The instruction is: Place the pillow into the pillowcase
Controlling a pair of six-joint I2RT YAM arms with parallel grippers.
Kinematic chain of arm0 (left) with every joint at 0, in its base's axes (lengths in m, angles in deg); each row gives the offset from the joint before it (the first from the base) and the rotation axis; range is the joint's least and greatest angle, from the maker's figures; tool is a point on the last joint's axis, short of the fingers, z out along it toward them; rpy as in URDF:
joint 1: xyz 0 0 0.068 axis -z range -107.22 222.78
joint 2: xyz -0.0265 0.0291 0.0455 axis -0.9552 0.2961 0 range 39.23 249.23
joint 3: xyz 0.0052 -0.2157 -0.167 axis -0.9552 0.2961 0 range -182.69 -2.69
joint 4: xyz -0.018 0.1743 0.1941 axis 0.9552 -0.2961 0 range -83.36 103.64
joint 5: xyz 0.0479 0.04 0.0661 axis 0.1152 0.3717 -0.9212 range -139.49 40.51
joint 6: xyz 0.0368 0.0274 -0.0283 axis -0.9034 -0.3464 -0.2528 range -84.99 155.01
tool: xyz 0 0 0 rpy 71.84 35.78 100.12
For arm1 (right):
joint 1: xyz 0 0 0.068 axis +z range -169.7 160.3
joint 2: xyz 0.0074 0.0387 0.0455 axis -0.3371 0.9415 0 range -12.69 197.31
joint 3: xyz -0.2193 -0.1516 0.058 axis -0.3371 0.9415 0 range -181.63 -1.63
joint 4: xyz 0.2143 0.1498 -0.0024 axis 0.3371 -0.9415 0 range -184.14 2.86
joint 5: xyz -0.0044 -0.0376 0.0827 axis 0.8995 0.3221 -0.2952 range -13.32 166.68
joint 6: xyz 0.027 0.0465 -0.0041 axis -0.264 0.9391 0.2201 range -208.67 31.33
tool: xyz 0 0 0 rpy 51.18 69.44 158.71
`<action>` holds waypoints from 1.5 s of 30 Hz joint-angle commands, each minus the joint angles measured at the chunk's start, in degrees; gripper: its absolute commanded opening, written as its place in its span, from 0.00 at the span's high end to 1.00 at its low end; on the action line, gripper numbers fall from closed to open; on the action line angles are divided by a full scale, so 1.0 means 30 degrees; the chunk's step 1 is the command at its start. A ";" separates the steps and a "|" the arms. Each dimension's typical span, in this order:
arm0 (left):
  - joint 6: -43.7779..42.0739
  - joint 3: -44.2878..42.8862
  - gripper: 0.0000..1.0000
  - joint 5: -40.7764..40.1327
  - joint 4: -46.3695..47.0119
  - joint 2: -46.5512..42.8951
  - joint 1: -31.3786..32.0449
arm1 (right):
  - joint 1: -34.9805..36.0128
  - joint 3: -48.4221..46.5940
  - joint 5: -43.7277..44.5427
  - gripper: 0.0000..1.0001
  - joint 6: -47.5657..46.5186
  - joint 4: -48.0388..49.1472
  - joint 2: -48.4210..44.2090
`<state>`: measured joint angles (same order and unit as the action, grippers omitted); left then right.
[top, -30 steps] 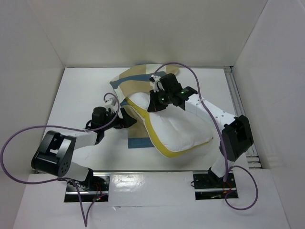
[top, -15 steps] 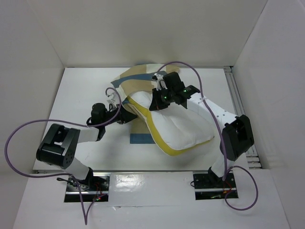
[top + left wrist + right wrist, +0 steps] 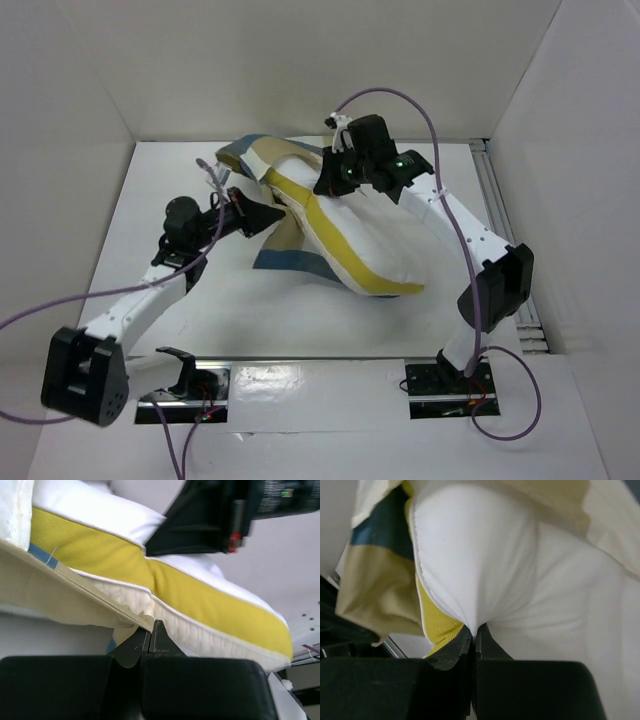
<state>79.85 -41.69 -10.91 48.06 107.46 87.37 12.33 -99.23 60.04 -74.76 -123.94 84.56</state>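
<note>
- From above, the pillow [image 3: 375, 250] lies slanted across the middle of the surface [image 3: 150, 190]. Its far end is raised and its near end rests down.
- The right tool [image 3: 325, 185] is clenched on a pucker of the pillow's white cover near the raised end. Its wrist view shows the cloth gathered between the tips.
- The left tool [image 3: 275, 214] is clenched on a cream edge of the pillowcase [image 3: 285, 255], just below the pillow's yellow band [image 3: 200, 595].
- The pillowcase drapes over the pillow's far corner and hangs beneath it. Most of the pillow is outside.
- To do this step well, you should probably hold the pinched edge low and taut, away from the pillow, so the mouth gapes wide.
- Feed the pillow in corner-first with the right tool, using short pushes.
- Check that the left tool grips one layer only, since pinching both would likely seal the opening.
</note>
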 commanded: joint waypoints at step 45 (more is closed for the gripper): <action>-0.2611 -0.2287 0.12 -0.9482 -1.8292 -0.7747 0.5186 | 0.4321 0.5348 0.0886 0.91 0.3948 0.7200 0.2713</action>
<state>75.13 -43.51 -32.30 1.92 82.41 102.75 24.42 -82.64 58.18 -61.60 -100.38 98.40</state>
